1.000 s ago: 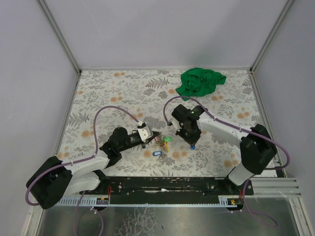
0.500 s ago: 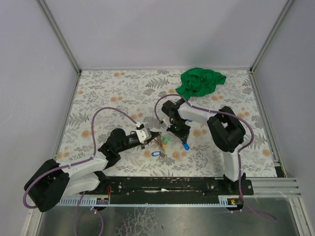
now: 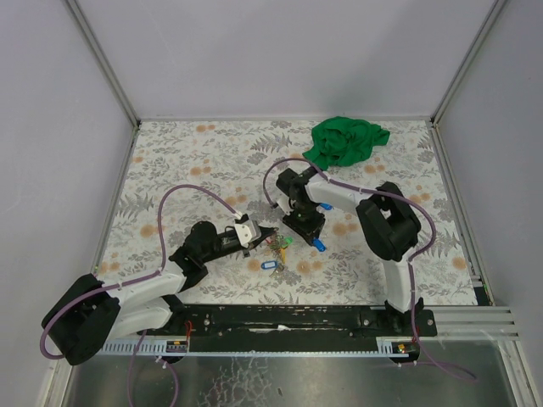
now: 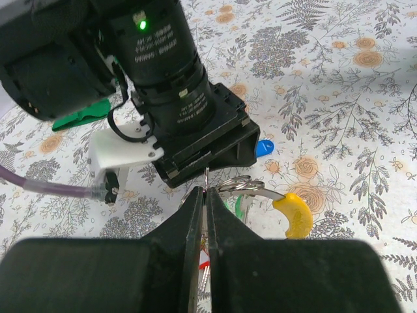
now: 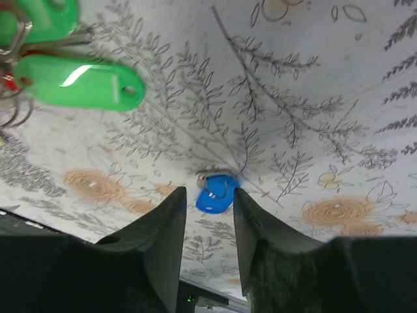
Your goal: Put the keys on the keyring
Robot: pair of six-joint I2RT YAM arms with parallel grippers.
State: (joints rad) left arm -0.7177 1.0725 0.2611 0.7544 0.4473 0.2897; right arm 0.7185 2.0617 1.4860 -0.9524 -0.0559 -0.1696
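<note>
Keyring (image 4: 242, 186): thin, springy silvery wire at the centre of the overhead view, pinched by the left arm's fingers (image 4: 186, 225), which are pressed together on it. A yellow key (image 4: 294, 216) and green keys (image 5: 78, 85) appear threaded on it. Blue key (image 5: 215, 195): loose on the floral worktop (image 3: 187, 161), lower middle of the right wrist view, between the right arm's fingers (image 5: 156, 235), which stand apart around it. Probably light and stiff with a slick plastic head. It is best pinched across the flat head, leaving the hole free.

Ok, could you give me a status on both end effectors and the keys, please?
Left end effector shut on keyring. Right end effector open over blue key on table. Green cloth well clear.
</note>
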